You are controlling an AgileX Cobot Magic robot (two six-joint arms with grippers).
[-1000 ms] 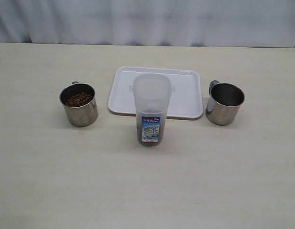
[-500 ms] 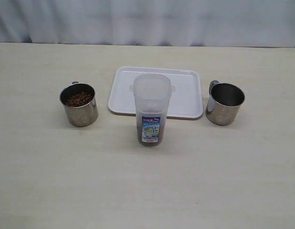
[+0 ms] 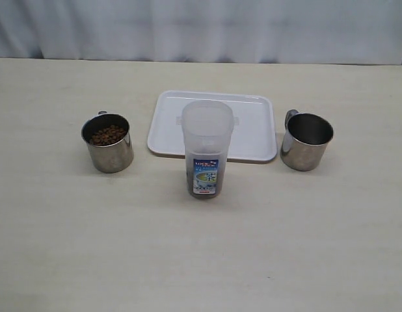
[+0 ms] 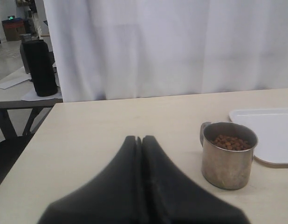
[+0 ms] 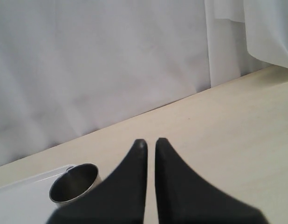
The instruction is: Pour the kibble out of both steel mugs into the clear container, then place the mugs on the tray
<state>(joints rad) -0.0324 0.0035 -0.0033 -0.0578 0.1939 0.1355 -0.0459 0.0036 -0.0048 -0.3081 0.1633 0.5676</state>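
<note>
Left gripper (image 4: 138,138): its black jaws are pressed together with nothing between them. It hangs over the table (image 3: 188,260) on the left, short of the left steel mug (image 4: 228,158) and apart from it.
Right gripper (image 5: 147,141): the jaws stand together with only a thin slit showing, and they hold nothing. It is clear of the right steel mug (image 5: 74,183).
Why so: neither arm has begun a grasp. Judged from this, both are parked at rest, each facing the mug on its own side.
Kibble (image 4: 231,142): brown pellets fill the left mug close to its rim.
Right mug's content: only bare steel shows inside, with no pellets visible.
Clear container (image 3: 206,146): it stands upright and open-topped at mid-table, just before the tray's near rim and between the two mugs. That likely puts it within reach of either arm for pouring.
Tray (image 3: 253,110): white and bare, it lies behind the container toward the table's far edge, ready to take the mugs.
Mug handles: both point toward the far edge.
Exterior view only: it shows the whole layout, the container's label and a dark band at the container's base that cannot be identified. It shows no grippers.
Wrist views only: they show the closed jaws.
Backdrop: a white curtain (image 3: 201,26) hangs along the far edge.
</note>
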